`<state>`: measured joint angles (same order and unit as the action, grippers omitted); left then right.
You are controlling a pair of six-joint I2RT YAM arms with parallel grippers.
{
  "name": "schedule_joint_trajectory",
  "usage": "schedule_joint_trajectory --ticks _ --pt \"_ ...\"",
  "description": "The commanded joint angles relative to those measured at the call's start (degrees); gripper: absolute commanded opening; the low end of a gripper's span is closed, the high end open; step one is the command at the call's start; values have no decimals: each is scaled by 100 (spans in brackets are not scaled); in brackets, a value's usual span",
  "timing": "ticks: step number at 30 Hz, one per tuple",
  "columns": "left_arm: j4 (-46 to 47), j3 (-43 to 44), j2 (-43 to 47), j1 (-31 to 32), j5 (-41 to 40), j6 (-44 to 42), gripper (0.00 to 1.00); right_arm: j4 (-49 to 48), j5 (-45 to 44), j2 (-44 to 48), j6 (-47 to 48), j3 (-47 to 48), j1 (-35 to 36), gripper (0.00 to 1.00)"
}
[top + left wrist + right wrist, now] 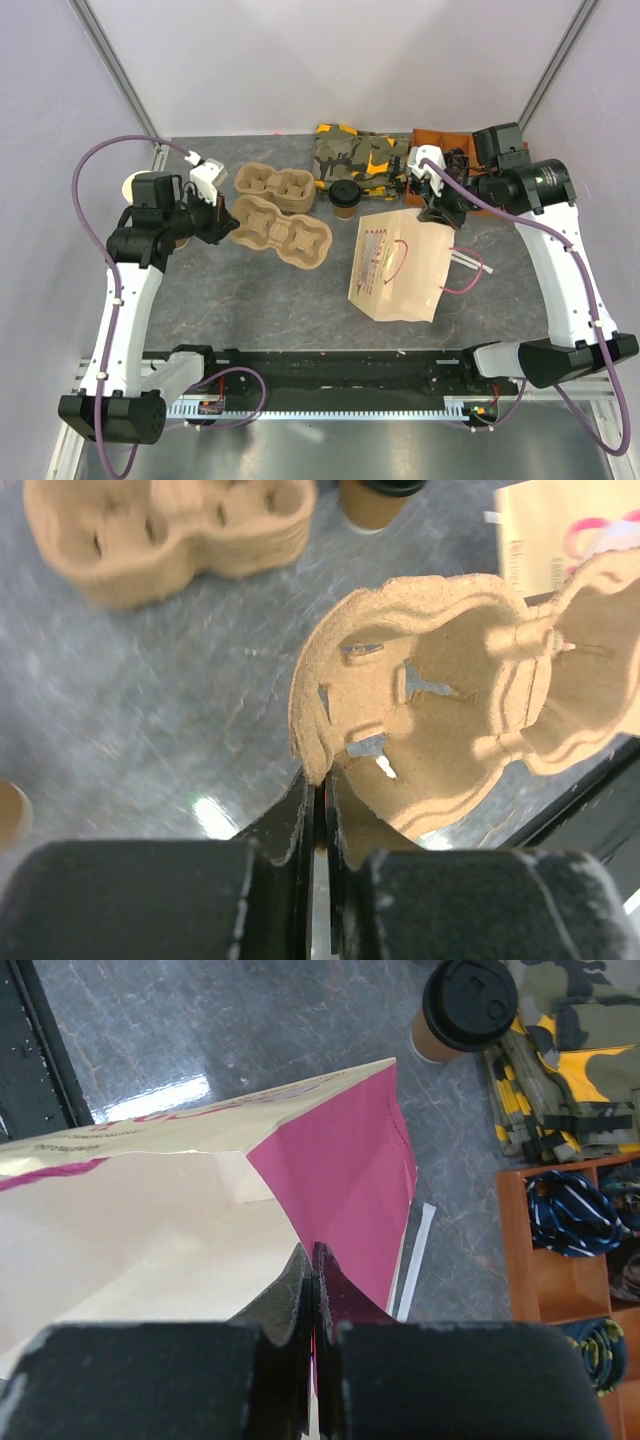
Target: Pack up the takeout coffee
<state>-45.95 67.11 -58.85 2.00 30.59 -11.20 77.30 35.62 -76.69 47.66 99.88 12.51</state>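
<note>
The takeout coffee (345, 197), a tan paper cup with a black lid, stands at mid table between the carriers and the bag; it also shows in the right wrist view (465, 1005). My left gripper (320, 777) is shut on the rim of the nearer brown pulp cup carrier (440, 700), at its left end (222, 222). My right gripper (313, 1252) is shut on the top edge of a cream paper bag (150, 1230) with a pink side, holding its mouth open. The bag (400, 265) lies right of the cup.
A second pulp carrier (275, 184) sits behind the held one. A camouflage pouch (360, 155) and an orange tray (445, 145) with blue straps lie at the back. A white strip (470, 262) lies by the bag. A paper cup (8, 812) stands near the left arm.
</note>
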Motion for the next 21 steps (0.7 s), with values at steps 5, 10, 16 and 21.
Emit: schedule_joint_trajectory --ticks 5,10,16,21 --pt "-1284 -663 -810 784 89 -2675 13 418 209 -303 -28 181 260 0" --pt "-960 -665 -1655 1144 -281 -3098 16 435 -19 -338 -187 225 410 0" --pt "-810 -287 -2822 1452 -782 -3818 18 418 -81 -470 -327 216 577 0" --pt "-626 -146 -3203 1452 -634 -3846 27 365 -99 -567 -450 252 629 0"
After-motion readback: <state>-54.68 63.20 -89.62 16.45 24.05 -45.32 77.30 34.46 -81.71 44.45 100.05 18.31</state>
